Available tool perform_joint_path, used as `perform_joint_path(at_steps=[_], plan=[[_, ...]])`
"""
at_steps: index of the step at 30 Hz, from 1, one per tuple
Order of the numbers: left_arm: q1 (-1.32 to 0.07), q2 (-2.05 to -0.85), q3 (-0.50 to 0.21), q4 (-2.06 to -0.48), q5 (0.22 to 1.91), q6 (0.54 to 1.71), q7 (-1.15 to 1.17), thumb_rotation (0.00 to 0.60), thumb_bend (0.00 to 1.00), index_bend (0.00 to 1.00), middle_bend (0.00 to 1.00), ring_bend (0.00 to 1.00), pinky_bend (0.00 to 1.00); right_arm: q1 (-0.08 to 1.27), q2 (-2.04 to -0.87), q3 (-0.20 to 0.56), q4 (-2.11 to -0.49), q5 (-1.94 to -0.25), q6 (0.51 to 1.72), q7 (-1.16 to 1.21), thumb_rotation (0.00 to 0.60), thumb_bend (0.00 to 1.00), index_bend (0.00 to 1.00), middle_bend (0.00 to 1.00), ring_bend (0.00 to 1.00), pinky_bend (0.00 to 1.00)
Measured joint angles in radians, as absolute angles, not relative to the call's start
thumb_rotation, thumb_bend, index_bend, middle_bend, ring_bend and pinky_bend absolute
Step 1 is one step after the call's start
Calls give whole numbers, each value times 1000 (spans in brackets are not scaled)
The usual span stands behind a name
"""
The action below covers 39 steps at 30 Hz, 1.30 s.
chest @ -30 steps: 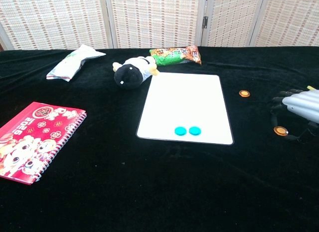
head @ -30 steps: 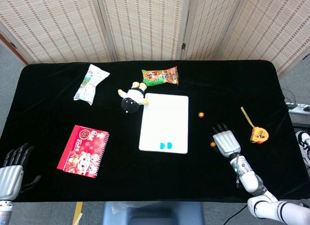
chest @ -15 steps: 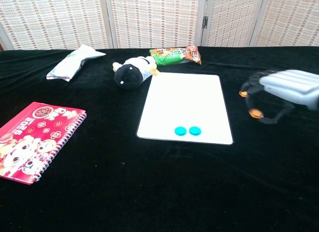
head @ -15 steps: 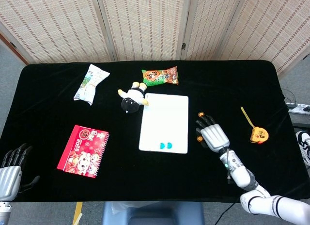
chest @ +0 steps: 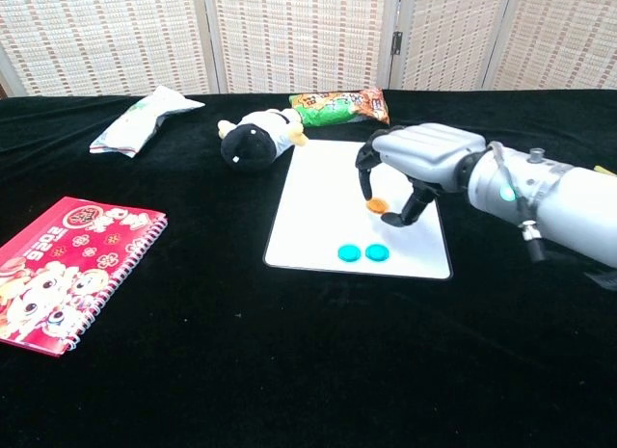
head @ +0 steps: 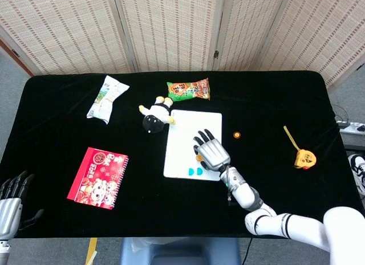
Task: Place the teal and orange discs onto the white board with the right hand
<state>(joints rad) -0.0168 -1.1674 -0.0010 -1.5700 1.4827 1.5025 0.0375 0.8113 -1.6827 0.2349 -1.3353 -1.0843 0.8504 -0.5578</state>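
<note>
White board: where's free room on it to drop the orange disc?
White board: the upper half, near the toy cow and snack bag, is bare, as is the left side. Crowded at the near edge: two teal discs, with the right hand holding the orange disc above.

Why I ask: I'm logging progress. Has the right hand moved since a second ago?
Yes. The right hand, pinching an orange disc, moved leftward from the bare tablecloth to above the white board.

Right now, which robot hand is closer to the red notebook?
Left. The left hand hangs above the table's near corner beside the red notebook; the right hand is farther off, over the white board.
</note>
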Motion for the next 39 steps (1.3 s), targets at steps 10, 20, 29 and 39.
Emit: perform_joint_path(at_steps=[10,20,29,39], plan=[[-17,-1166,-2,-1573,1482,1499,44,600,269,0,0,62,0,905,-1753,274,-1234,-956,830,-648,600,316,466,142,0,0],[-14,-1167,-2,-1569,1469,1491,45,600,269,0,0,63,0,971,-1805,289,-1152,-879,814,-675,600,316,440,135,0,0],[-12,-1171,-1,-1558,1464,1485,36,600,269,0,0,62,0,990,-1812,282,-1123,-850,808,-667,600,316,68,96,0,0],[-20,-1174,-3,-1558,1476,1481,34,600,269,0,0,63,0,925,-1707,276,-1150,-853,867,-605,600,316,182,97,12,0]])
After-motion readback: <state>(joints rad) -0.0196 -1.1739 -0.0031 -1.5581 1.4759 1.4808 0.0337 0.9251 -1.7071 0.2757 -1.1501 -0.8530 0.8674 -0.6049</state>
